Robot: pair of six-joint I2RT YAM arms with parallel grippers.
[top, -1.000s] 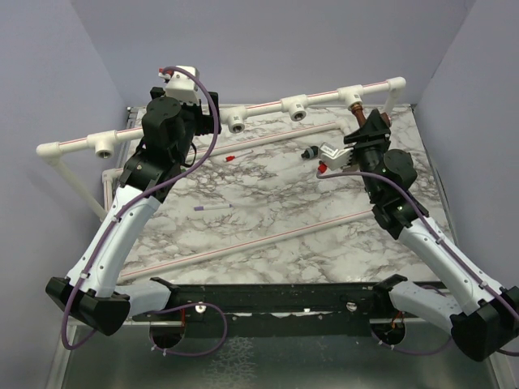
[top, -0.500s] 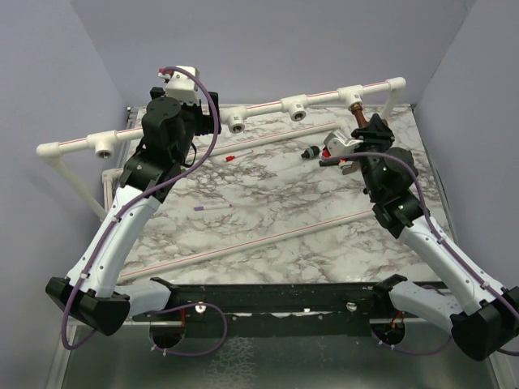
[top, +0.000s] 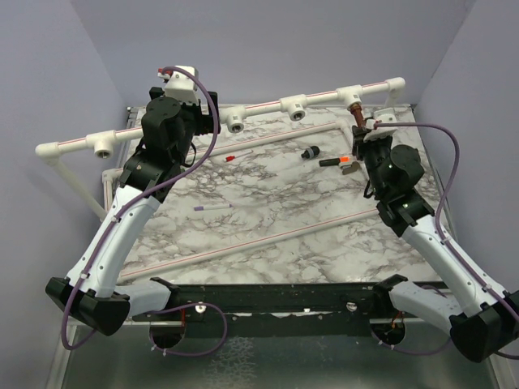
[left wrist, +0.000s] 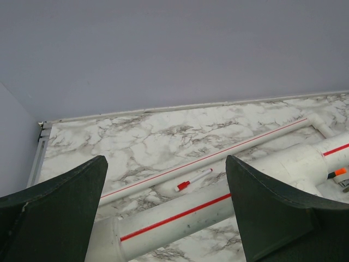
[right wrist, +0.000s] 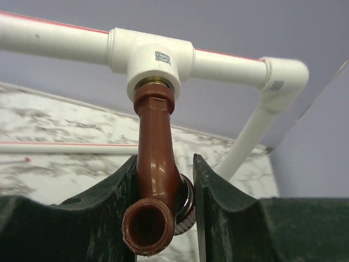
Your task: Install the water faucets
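The reddish-brown faucet (right wrist: pixel 157 164) hangs from the right-hand white T-fitting (right wrist: pixel 152 57) of the raised pipe rail, its open spout end facing the wrist camera. It also shows in the top view (top: pixel 355 108). My right gripper (right wrist: pixel 163 185) is shut on it, one finger on each side, and sits just below the fitting (top: pixel 362 130). My left gripper (left wrist: pixel 165 164) is wide open over the white rail pipe (left wrist: pixel 180 213), at the rail's left-middle part (top: pixel 209 121). The green faucet is out of view.
Two thin white red-striped pipes (top: pixel 280 138) (top: pixel 251 241) lie on the marble table. A red-capped pen (top: pixel 235 155), a purple-capped pen (top: pixel 212 208), a small black part (top: pixel 309 151) and a dark orange-tipped piece (top: pixel 336 162) lie loose. Three other T-fittings (top: pixel 236 123) are open.
My right wrist has rolled round at the right T-fitting, its camera swinging from the left side up over the faucet. The left arm has not moved.
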